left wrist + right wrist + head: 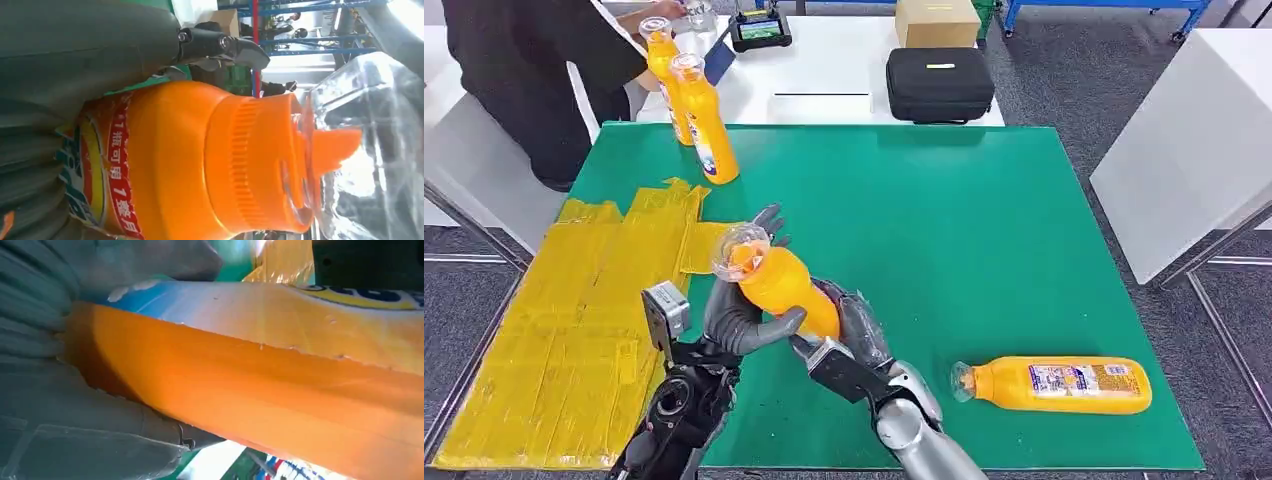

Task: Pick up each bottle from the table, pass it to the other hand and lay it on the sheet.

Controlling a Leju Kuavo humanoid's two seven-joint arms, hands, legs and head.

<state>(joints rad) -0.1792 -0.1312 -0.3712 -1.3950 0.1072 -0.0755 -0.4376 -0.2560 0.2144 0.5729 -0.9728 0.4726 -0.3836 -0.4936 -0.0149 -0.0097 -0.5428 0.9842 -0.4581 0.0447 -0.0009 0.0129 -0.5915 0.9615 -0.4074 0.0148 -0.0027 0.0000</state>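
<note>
On L wrist view, orange bottle's point(190, 160) ribbed cap point(255, 165), clear cover point(370, 145).

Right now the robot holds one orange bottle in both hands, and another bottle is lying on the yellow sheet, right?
Not quite. The second bottle lies on the green mat, not on the yellow sheet, as the head view shows. Both the left hand and right hand do hold the orange bottle.

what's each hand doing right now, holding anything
Left hand: grips the bottle near its neck.
Right hand: grips the same bottle at its lower end.
</note>
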